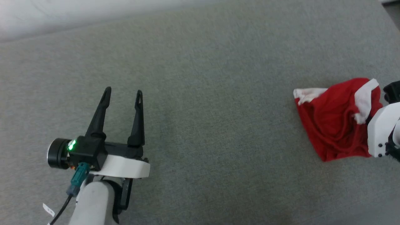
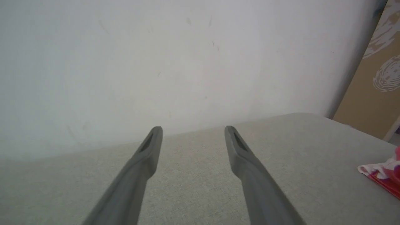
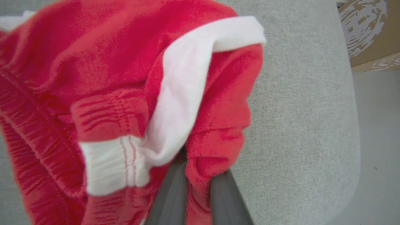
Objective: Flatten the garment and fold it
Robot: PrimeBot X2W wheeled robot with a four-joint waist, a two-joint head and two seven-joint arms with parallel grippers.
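Between fingers of the right gripper point(image 3: 197, 184) sits the garment point(image 3: 103, 93), pinched.

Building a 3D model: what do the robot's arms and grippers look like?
The left gripper has two long tapered black fingers, a black body with green light, teal plug on black cable, white collar and pale grey forearm. The right arm shows a white shell with black screws.
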